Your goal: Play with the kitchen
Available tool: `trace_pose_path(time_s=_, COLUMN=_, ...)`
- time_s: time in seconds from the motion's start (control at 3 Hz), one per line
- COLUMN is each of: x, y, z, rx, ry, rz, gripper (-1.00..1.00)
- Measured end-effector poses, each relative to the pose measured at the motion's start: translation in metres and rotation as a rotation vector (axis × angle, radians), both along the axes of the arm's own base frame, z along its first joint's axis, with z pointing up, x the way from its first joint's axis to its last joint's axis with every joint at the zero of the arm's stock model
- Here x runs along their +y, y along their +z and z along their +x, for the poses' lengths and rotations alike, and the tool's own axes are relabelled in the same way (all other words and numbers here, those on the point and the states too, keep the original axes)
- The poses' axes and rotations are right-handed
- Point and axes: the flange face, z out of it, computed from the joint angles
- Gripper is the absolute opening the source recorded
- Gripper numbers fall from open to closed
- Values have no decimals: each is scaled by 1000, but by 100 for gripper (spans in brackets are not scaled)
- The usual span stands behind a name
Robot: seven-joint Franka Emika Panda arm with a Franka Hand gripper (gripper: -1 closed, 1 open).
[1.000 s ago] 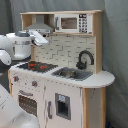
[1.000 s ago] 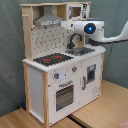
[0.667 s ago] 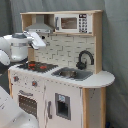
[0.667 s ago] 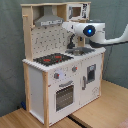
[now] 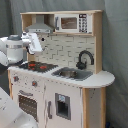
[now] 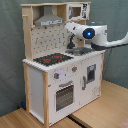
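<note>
While the arm [image 6: 102,39] reaches in from the second exterior view's right, its gripper [image 6: 68,25] hangs in the air in front of the tiled back wall [image 5: 65,47] of the kitchen [image 5: 60,75], touching nothing. I cannot tell whether the fingers are spread or closed; they are too blurred in both exterior views. In the first exterior view the gripper [image 5: 37,44] sits at the first exterior view's left.

Directly below the gripper: the black and red hob [image 5: 36,65], well apart from it. Just above the gripper: the grey hood [image 5: 39,26]. Beside the hood, on the upper shelf, the small microwave [image 5: 73,23].

Further along the counter from the gripper: the sink [image 5: 71,73] and black faucet [image 5: 84,59].

Lower down, below the hob: two knobs [image 6: 57,76] and the oven door [image 6: 64,95].

The kitchen stands on a wooden surface [image 6: 95,112] against a grey curtain [image 6: 10,55].
</note>
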Motion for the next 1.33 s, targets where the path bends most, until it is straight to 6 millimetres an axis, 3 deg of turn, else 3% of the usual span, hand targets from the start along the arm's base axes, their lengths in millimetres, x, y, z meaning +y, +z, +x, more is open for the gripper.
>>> trace_pose_path(time_s=1.33, x=-21, y=-15, z=-17, rx=-90, ry=-283, rz=360, gripper=100)
